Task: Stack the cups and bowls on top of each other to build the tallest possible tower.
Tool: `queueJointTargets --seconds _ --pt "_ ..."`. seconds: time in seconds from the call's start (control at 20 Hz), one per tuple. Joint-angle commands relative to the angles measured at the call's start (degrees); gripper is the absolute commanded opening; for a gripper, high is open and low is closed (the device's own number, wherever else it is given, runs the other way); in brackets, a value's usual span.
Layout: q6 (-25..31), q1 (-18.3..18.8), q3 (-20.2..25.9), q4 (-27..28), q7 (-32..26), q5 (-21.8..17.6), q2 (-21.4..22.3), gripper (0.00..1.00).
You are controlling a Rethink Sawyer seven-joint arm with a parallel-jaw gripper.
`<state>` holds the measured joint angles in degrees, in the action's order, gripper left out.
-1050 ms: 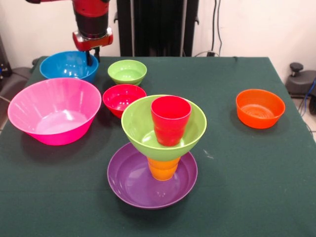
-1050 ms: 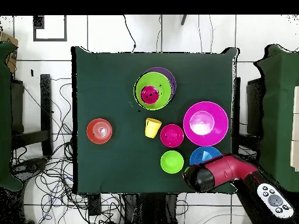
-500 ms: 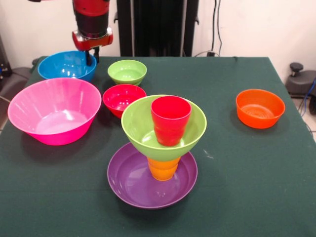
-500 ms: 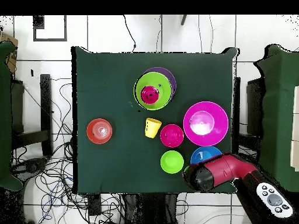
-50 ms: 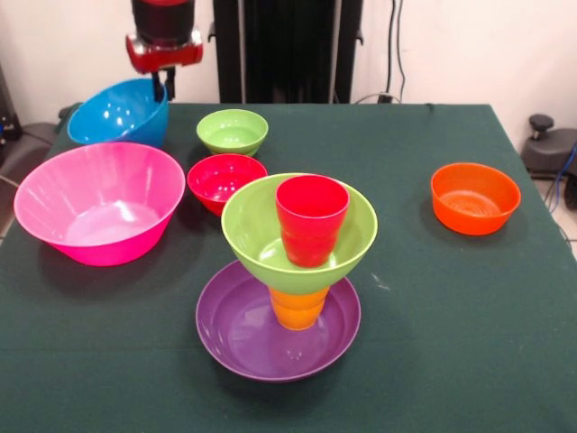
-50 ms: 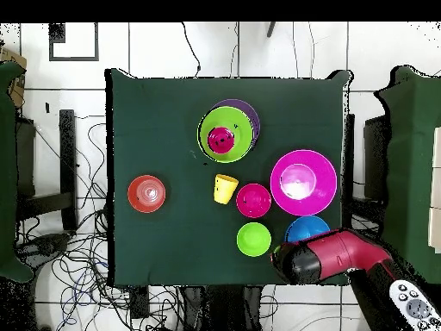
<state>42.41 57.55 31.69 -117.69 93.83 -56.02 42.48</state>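
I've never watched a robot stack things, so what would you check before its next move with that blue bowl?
1. Blue bowl held by the hand: ok, it hangs tilted with one side raised by the rim.
2. Grip firm: cannot tell.
3. Tower upright: ok, red cup stands in the big green bowl on the orange cup in the purple bowl.
4. Path to tower free: not ok, the pink bowl and small red bowl stand between.
5. Blue bowl fits on the red cup: cannot tell.

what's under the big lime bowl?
An orange cup props up the lime bowl, standing in the purple bowl. The cup's top is hidden by the lime bowl.
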Motion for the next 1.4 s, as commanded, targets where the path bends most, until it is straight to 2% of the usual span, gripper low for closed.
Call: queueJointTargets --seconds 0.05,0.25,0.45,0.95,1.15,1.4 --pt "9.52 -2.03 7.2 -3.75 -13.74 11.86 9.92 0.0" --pt "14.71 -4.39 8.4 -1.52 -13.22 16.61 11.71 0.0" --pt "18.77 -7.29 8.81 1.5 -10.96 19.08 11.94 0.0" --pt "28.6 -16.37 7.58 16.44 -5.63 20.59 6.73 0.0" --pt "30.4 -18.68 6.91 21.58 -5.57 20.88 3.84 0.0" --pt "33.6 -19.72 6.48 26.27 -7.33 22.0 2.09 0.0"
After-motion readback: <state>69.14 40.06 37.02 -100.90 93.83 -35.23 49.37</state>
